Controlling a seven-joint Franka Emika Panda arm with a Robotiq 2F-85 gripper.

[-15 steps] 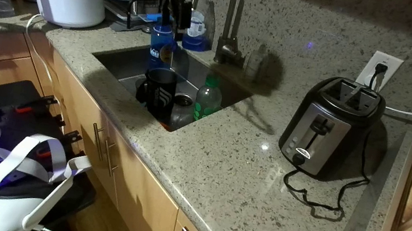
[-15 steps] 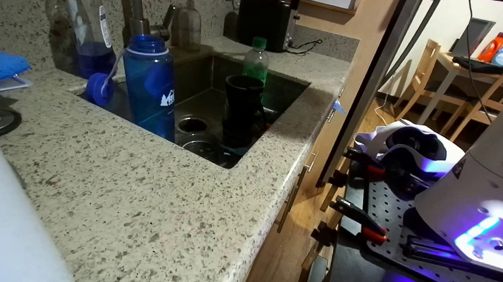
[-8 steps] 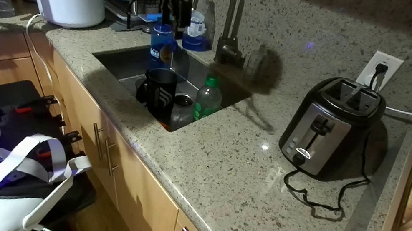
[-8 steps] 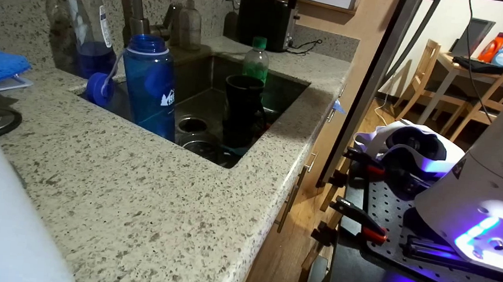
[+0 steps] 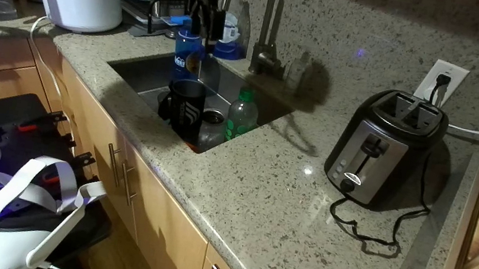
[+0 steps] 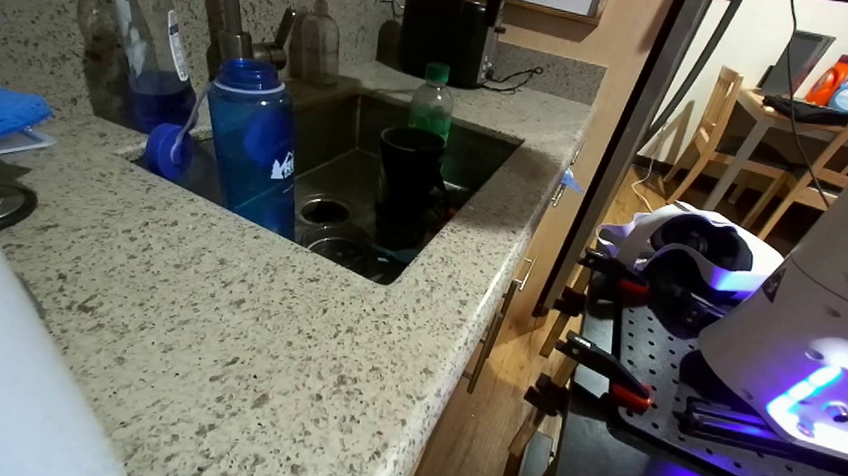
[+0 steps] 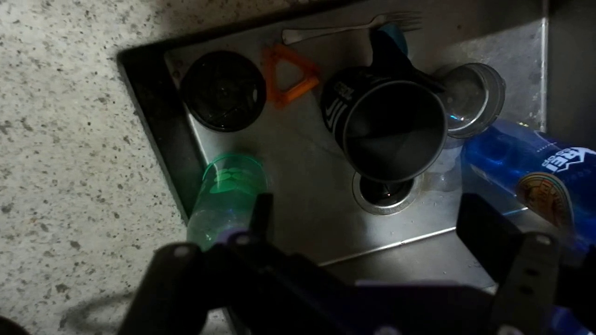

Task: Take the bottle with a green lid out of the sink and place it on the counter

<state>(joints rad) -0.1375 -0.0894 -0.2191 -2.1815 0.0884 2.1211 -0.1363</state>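
Observation:
The bottle with a green lid (image 5: pixel 242 118) stands upright in the sink, near the toaster-side wall; it also shows in an exterior view (image 6: pixel 431 108). In the wrist view its translucent green body (image 7: pixel 230 184) is at left, with its cap hidden behind a finger. The steel sink (image 7: pixel 316 200) is recessed in the speckled counter (image 5: pixel 266 208). My gripper (image 5: pixel 205 37) is open and empty above the sink's far side, by the faucet. In the wrist view the fingers (image 7: pixel 368 216) are wide apart, the left finger overlapping the bottle in the picture, apparently above it.
A black mug (image 7: pixel 396 132), blue bottle (image 7: pixel 517 163), clear jar (image 7: pixel 468 100), black lid (image 7: pixel 223 90), orange triangle (image 7: pixel 291 77) and fork (image 7: pixel 326 32) are in the sink. The faucet (image 5: pixel 268 11) rises behind it. A toaster (image 5: pixel 379 149) stands on the counter.
My gripper has moved slightly right and the arm's wrist a little lower in an exterior view. The fingers stay open. The bottle and other objects have not moved.

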